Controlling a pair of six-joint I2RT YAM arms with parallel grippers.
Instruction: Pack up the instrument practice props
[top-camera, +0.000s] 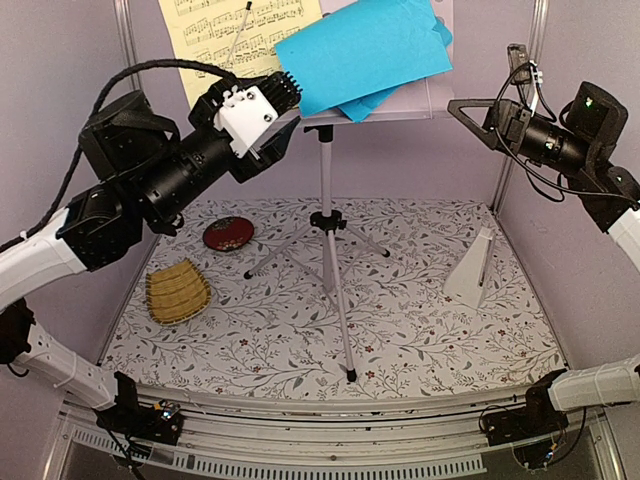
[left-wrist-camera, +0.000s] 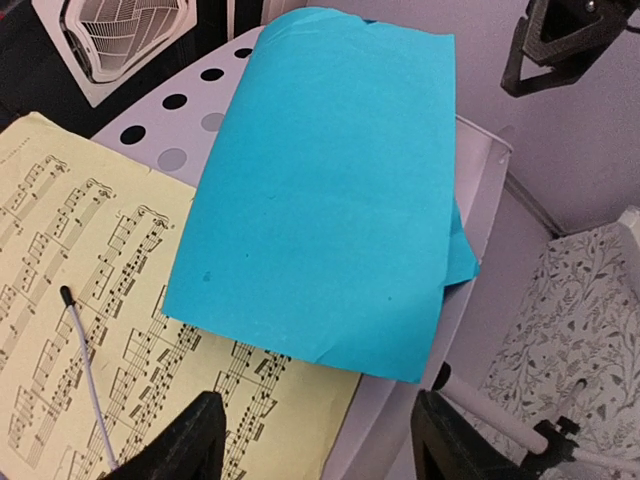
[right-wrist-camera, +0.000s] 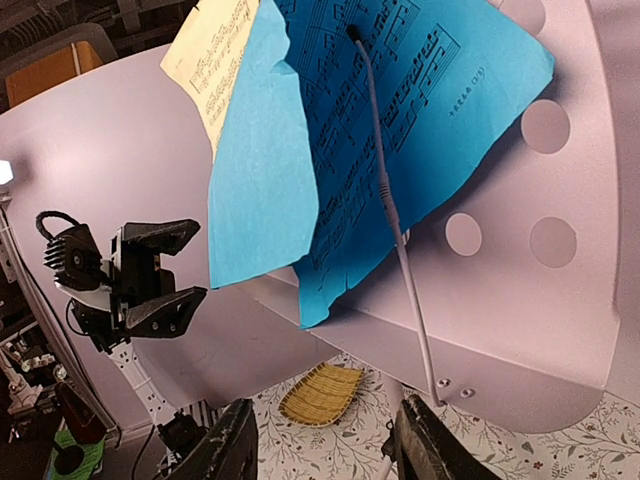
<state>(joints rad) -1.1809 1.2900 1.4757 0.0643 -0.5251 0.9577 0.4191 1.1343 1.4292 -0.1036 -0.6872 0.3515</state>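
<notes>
Left to right across the floral-patterned table (top-camera: 420, 330): a woven bamboo tray (top-camera: 178, 292) lies at about 9 o'clock, with a round red dish (top-camera: 228, 234) just beyond it toward 10 o'clock.

Above them the left gripper (top-camera: 288, 118) is raised to the height of the music-stand desk (right-wrist-camera: 570, 320). Its black fingers (left-wrist-camera: 190, 440) are spread well apart with nothing between them. The upper finger appears to sit right at the left edge of the blue paper, though from overhead it is hard to say whether they touch. The right wrist view shows clear air between them.

The stand occupies the middle of the table on silver tripod legs (top-camera: 330, 250), its white perforated desk tilted back at 12 o'clock. A pale-yellow music sheet (top-camera: 215, 40) rests on the left half of the desk, with a thin wire retaining arm (left-wrist-camera: 88, 370) lying across it. The blue music sheets (top-camera: 365, 50) overlap it on the right half. The top one bulges forward off the desk, and a corner of another shows behind its lower right edge.

Further right, the white pyramid metronome (top-camera: 475, 268) stands upright on the table at about 3 o'clock, well apart from the tripod.

At far right the right gripper (top-camera: 468, 112) hangs in the air at desk height, pointing toward the stand's right edge but short of it. Its fingers (right-wrist-camera: 235, 445) are partly spread and empty.
</notes>
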